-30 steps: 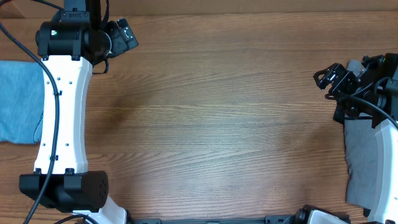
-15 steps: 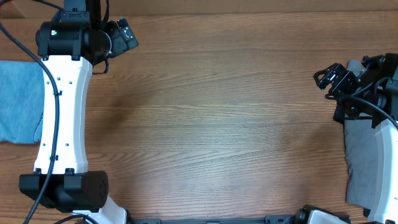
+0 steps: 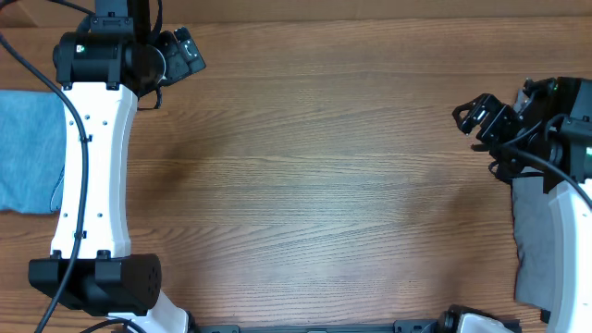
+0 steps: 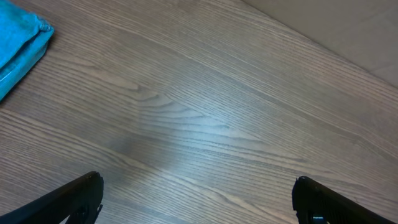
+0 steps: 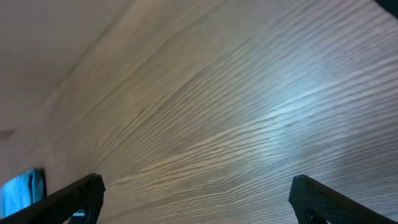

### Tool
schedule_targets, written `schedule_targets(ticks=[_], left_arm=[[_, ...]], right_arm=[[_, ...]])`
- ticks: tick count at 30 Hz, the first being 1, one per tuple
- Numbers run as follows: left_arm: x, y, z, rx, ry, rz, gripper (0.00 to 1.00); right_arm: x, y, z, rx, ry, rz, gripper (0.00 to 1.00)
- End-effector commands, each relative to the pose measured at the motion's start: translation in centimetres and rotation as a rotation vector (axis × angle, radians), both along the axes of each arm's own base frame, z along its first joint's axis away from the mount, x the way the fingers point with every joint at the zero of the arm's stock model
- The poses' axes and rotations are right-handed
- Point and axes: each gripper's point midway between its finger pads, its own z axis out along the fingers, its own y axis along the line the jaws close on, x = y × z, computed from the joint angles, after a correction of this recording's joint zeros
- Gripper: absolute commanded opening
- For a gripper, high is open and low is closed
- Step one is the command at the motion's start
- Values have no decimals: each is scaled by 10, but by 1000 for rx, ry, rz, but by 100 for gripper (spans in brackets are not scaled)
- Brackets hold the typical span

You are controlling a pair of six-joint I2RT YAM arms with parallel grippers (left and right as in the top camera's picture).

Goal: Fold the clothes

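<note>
The right pincer (image 3: 470,125) has edged inward over the wood-grain worktop (image 3: 324,185), spread wide (left pincer (image 3: 188,51) likewise), light blue denim jeans (image 3: 28,148) lying folded at its left edge.

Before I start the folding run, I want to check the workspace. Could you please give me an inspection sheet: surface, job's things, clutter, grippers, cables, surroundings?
surface: wooden table, grain visible, no spills seen.
job's things: light blue jeans at the table's left edge, partly out of frame, beside the left arm.
clutter: grey cloth at the right edge, partly under the right arm.
grippers: left gripper open, holding nothing; right gripper open, holding nothing.
cables: black cables run along both arms.
surroundings: pale plain area beyond the table edge; nothing else seen.
</note>
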Motion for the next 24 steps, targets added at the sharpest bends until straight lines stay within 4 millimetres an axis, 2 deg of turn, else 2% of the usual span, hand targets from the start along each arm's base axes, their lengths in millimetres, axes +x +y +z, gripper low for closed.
schedule_targets(ticks=[1, 4, 6, 9, 12, 14, 16, 18, 24], left_arm=[[2, 3, -4, 12, 6, 11, 100], [2, 3, -4, 12, 6, 11, 100], [2, 3, -4, 13, 7, 11, 100], [2, 3, -4, 12, 6, 11, 100], [2, 3, -4, 13, 7, 11, 100], [2, 3, -4, 12, 6, 11, 100], [2, 3, -4, 13, 6, 11, 100], [2, 3, -4, 13, 6, 11, 100], [2, 3, -4, 12, 7, 11, 100]], right_arm=[[-14, 37, 32, -28, -106, 106, 100], [-36, 84, 60, -32, -205, 248, 100], [-50, 103, 80, -92, -299, 324, 100], [-73, 112, 114, -224, -464, 340, 100], [-104, 120, 142, -236, -615, 359, 100], [-118, 118, 153, -222, -696, 354, 100], [-129, 113, 154, -210, -750, 341, 100], [-138, 106, 146, -206, -787, 319, 100], [-149, 87, 102, -174, -862, 213, 100]])
